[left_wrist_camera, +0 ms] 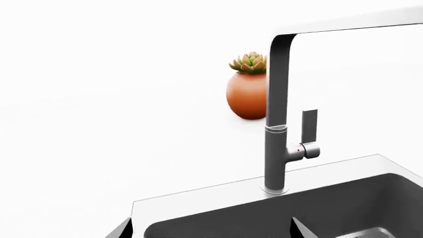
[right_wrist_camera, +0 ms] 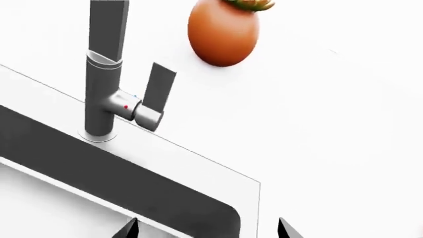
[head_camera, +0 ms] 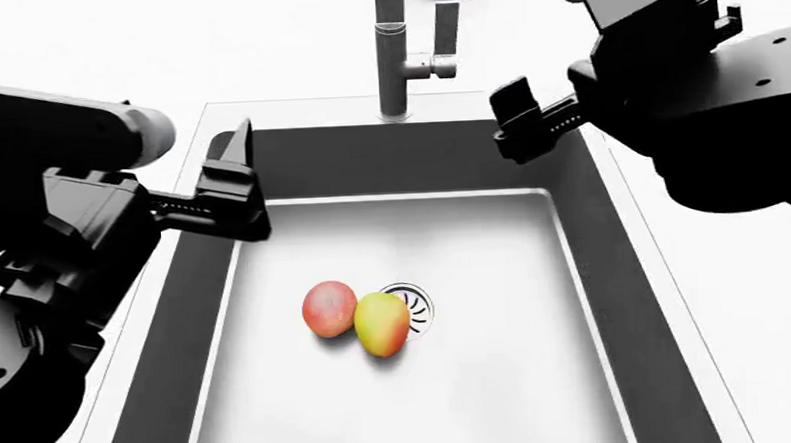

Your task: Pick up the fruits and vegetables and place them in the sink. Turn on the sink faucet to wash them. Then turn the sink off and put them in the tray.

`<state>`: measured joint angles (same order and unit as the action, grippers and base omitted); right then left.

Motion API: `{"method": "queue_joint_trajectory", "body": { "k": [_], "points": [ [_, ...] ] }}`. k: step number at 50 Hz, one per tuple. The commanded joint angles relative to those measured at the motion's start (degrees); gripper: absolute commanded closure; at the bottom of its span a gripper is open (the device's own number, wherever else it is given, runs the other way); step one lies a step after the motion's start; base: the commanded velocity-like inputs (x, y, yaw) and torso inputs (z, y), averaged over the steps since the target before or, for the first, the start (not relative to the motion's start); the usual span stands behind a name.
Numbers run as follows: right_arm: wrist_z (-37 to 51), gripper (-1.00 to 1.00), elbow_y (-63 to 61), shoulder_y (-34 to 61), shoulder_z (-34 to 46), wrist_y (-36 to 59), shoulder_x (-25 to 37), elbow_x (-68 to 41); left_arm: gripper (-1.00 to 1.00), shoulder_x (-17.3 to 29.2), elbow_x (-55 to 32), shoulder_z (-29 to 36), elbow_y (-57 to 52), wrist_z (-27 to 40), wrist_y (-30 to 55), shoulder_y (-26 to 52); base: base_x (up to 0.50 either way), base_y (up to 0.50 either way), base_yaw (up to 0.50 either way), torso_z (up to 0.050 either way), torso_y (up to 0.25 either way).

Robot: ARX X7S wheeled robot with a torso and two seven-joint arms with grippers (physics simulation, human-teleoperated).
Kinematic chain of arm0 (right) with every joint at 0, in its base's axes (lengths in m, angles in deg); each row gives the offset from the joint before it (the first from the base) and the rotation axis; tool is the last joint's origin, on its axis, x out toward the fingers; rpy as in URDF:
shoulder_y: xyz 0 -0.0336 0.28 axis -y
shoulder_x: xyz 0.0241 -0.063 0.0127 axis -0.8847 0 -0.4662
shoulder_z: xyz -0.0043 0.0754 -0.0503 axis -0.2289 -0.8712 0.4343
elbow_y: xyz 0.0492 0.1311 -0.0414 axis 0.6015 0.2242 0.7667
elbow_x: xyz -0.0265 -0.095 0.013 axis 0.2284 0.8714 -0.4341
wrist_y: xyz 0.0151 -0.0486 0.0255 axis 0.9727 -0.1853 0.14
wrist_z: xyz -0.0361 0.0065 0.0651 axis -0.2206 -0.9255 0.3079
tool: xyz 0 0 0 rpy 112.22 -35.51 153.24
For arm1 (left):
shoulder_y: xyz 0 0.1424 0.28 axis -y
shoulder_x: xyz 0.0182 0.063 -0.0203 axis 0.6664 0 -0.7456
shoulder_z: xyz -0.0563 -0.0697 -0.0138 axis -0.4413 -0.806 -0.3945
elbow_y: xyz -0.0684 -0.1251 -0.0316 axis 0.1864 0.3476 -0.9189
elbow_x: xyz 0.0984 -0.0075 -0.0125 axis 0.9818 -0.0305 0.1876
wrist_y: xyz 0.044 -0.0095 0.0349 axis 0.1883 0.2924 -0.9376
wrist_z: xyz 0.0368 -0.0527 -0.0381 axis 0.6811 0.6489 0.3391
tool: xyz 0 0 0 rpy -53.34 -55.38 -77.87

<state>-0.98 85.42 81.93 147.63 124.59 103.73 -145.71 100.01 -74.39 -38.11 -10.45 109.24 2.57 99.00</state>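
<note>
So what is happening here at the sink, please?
A two-armed robot is washing fruit. The red apple and the yellow-green mango already lie touching each other on the floor of the sink, beside the drain. Both arms hold nothing: the left gripper is open over the sink's left edge, and the right gripper is near the faucet, close to its lever. No water is visible, so turning it on seems to be next.

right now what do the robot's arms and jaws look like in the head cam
Both arms are matte black with bulky, blocky housings. The left arm has a rounded grey cap at one joint; its gripper carries dark, pointed, wedge-like jaws with ridged edges. The right arm is the same black, its gripper squarer and chunky. No cables, sleeves or printed markings show.
</note>
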Motion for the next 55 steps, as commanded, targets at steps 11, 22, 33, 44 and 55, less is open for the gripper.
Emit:
{"method": "queue_joint_trajectory", "body": {
  "k": [11,22,33,44,55],
  "points": [
    [-11.6,-1.0,-3.7,-6.8,2.6,0.1,-4.6,2.1,-1.0,-1.1,-1.3,2.2,0.4,-0.7,1.9,2.9,0.0,0.0,0.0,0.0,0.0],
    [-17.5,-1.0,0.1,-10.4,4.9,-0.3,-9.4,4.7,-1.0,-0.8,-1.6,2.4,0.4,-0.9,2.0,3.2,0.0,0.0,0.0,0.0,0.0],
    [-22.9,-1.0,3.2,-13.2,5.9,-1.1,-12.2,5.9,-1.0,-0.2,-1.0,2.1,1.1,-1.2,1.6,3.0,0.0,0.0,0.0,0.0,0.0],
    [-27.6,-1.0,3.8,-14.6,6.1,-1.3,-14.9,5.5,-1.0,-0.1,-0.1,2.2,1.2,-1.7,1.1,2.3,0.0,0.0,0.0,0.0,0.0],
    [-30.0,-1.0,6.4,-15.5,7.6,0.1,-17.2,5.9,-1.0,-0.2,-0.3,2.5,1.0,-1.5,1.2,2.5,0.0,0.0,0.0,0.0,0.0]
  ]
}}
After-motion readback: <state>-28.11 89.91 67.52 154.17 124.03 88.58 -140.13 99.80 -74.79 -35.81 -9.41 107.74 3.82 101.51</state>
